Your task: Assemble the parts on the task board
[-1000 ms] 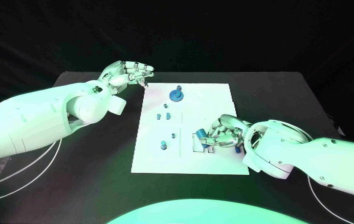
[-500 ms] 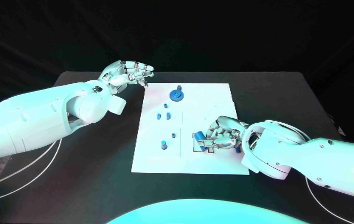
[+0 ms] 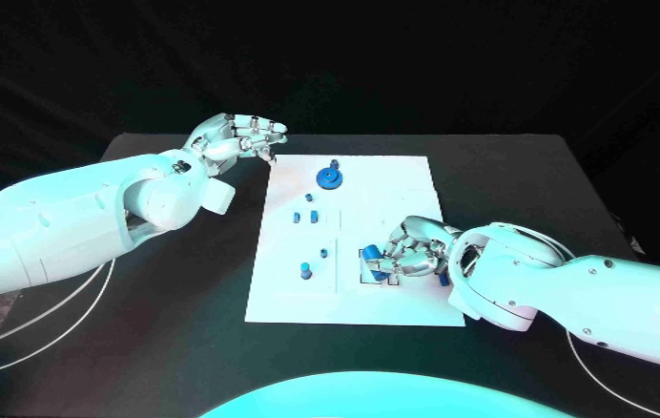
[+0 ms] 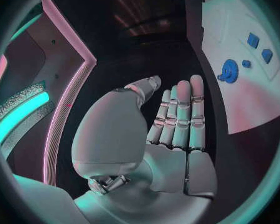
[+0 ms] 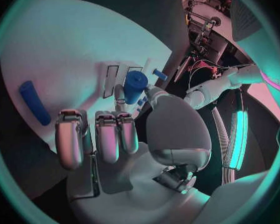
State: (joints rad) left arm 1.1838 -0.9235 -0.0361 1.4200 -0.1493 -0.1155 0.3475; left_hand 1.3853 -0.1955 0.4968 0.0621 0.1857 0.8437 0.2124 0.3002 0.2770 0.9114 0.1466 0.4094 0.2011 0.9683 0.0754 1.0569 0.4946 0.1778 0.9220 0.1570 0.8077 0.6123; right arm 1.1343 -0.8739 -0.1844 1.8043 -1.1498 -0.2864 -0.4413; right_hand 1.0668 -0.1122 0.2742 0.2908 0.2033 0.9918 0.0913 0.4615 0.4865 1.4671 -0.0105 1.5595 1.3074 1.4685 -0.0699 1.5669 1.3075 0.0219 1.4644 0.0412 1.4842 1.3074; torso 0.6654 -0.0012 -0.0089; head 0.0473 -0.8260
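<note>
You're part-way through, as far as I can judge. On the board [image 3: 392,175] the gear [image 3: 329,178] already sits on its post at the far end, while small parts [image 3: 305,216] near the middle and a peg [image 3: 304,269] nearer you look unplaced. Your right hand [image 3: 410,252] pinches a blue cylinder [image 5: 135,84] over the outlined slots at the board's near right – it isn't seated yet. Your left hand [image 3: 242,138] hovers off the far left corner, fingers loosely curled, holding nothing
</note>
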